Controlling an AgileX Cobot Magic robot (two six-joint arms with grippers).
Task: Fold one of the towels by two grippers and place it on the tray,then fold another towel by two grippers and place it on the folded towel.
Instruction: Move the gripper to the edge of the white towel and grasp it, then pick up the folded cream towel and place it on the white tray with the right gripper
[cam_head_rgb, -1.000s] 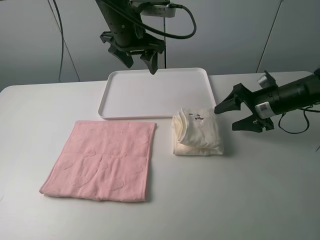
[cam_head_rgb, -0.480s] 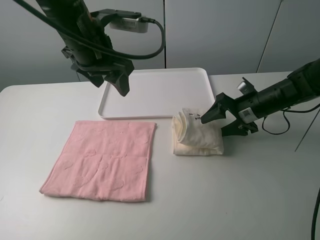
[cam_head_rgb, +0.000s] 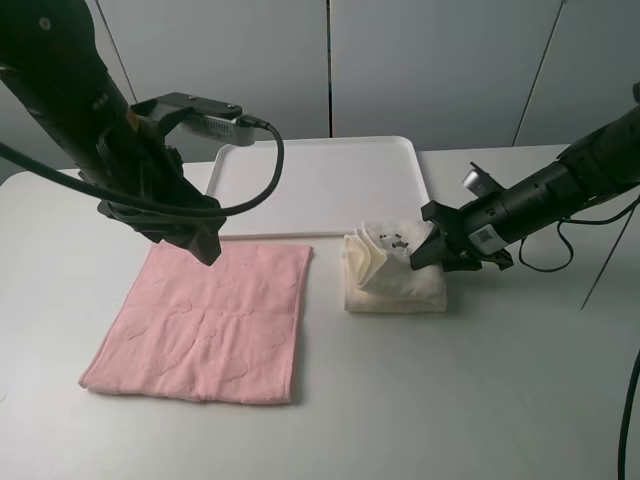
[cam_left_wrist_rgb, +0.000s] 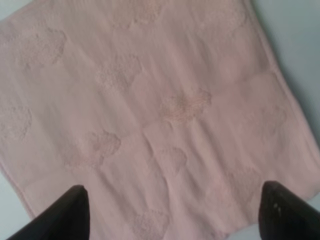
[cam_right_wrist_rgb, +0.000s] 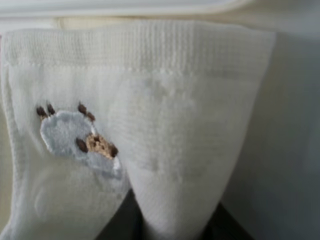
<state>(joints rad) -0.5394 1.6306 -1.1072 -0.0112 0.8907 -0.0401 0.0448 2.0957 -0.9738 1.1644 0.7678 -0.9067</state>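
The white surface (cam_head_rgb: 520, 380) carries everything. At its back sits the white tray (cam_head_rgb: 300, 160), with nothing in it, so neither towel has been delivered.

The pink towel (cam_head_rgb: 205, 320) lies spread flat and unfolded on the left of the surface, just in front of the tray's near left corner. It is probably the second job, left open until the first bundle is out of the way.

The cream towel (cam_head_rgb: 385, 285) is already folded into a thick, slightly rumpled pad just beside the tray's near right corner, close enough for a short lift onto it.

The left gripper (cam_head_rgb: 205, 243) hangs above the far edge of the pink towel with its jaws released and spread wide; its wrist view shows only pink cloth between the tips, none of it gripped. From there it is placed to start on that towel.

The right gripper (cam_head_rgb: 432, 250) reaches in low from the right, its jaws clenched on a folded edge of the cream towel, whose cloth peaks up where it is pinched.

The tray's raised rim stands between the pad and the tray floor, and a one-sided hold may let the folds slump. The left arm's cable (cam_head_rgb: 272, 165) loops over the tray's left end. A small embroidered motif (cam_right_wrist_rgb: 75, 137) sits beside the pinched fold.
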